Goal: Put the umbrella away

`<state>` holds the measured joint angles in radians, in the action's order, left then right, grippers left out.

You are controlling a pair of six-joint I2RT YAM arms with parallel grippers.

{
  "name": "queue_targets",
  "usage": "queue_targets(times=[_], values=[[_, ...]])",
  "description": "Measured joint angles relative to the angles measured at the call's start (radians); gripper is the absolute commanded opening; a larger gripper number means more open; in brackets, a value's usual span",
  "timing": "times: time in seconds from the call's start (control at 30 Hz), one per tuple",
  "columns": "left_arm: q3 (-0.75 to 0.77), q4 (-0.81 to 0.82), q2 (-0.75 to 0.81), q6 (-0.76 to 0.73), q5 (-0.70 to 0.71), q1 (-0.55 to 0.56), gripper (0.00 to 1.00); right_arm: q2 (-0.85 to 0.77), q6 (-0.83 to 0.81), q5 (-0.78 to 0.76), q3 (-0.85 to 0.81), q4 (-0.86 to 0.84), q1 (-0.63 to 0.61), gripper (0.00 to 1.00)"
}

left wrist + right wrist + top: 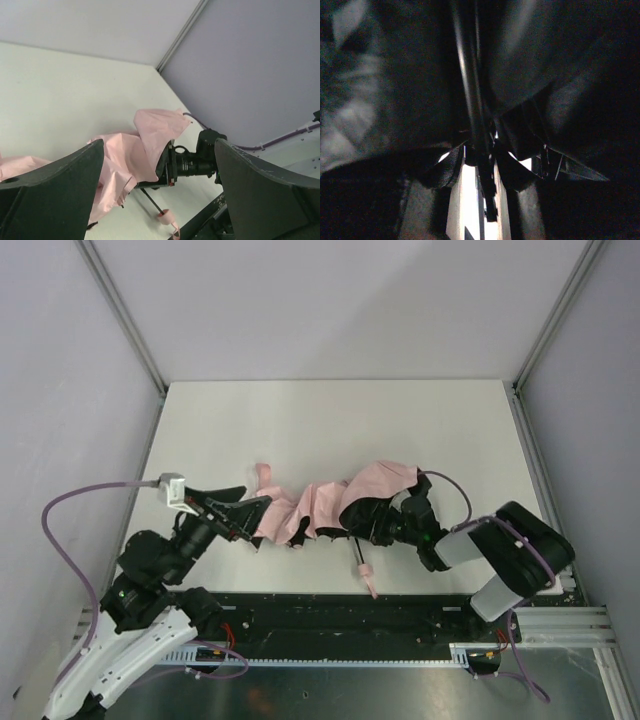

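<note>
At table (300, 420) centre: right gripper (362, 525) low, pinching umbrella (310, 505); left gripper (238, 508) spread beside it.

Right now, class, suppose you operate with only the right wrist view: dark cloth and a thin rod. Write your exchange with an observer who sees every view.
Operator: What's covering my view?
Observer: A pink umbrella, lying crumpled across the table.
Operator: What's the other arm doing?
Observer: The left gripper is open beside the umbrella's left end.
</note>
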<state>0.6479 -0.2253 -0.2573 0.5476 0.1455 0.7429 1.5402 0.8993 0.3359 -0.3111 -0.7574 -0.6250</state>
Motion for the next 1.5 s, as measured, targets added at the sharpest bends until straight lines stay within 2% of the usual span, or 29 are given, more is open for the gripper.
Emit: queue_targets(times=[0.13, 0.23, 0.33, 0.5, 0.83, 1.2, 1.33, 1.5], values=[[-0.001, -0.019, -0.056, 0.024, 0.002, 0.0, 0.98, 0.111, -0.004, 0.058, -0.024, -0.134, 0.016, 0.0], [-0.001, -0.03, -0.074, 0.034, 0.002, 0.0, 0.99, 0.117, -0.023, 0.093, -0.026, -0.178, 0.022, 0.0], [0.015, -0.05, -0.093, 0.04, 0.001, -0.001, 0.99, 0.047, -0.071, 0.12, -0.026, -0.163, 0.02, 0.0], [0.096, -0.077, -0.163, 0.04, -0.011, -0.01, 0.99, -0.176, -0.205, 0.201, -0.029, -0.113, 0.015, 0.0], [0.235, -0.061, -0.238, 0.04, -0.136, -0.027, 0.99, -0.497, -0.428, 0.406, -0.031, -0.078, 0.014, 0.0], [0.239, 0.071, -0.459, 0.085, -0.463, -0.029, 1.0, -0.559, -0.461, 0.509, -0.031, -0.078, -0.005, 0.0], [0.202, 0.1, -0.488, 0.106, -0.488, -0.03, 0.99, -0.565, -0.466, 0.513, -0.031, -0.077, -0.013, 0.0], [0.127, 0.107, -0.365, 0.126, -0.407, -0.03, 0.99, -0.571, -0.467, 0.527, -0.031, -0.065, -0.013, 0.0]])
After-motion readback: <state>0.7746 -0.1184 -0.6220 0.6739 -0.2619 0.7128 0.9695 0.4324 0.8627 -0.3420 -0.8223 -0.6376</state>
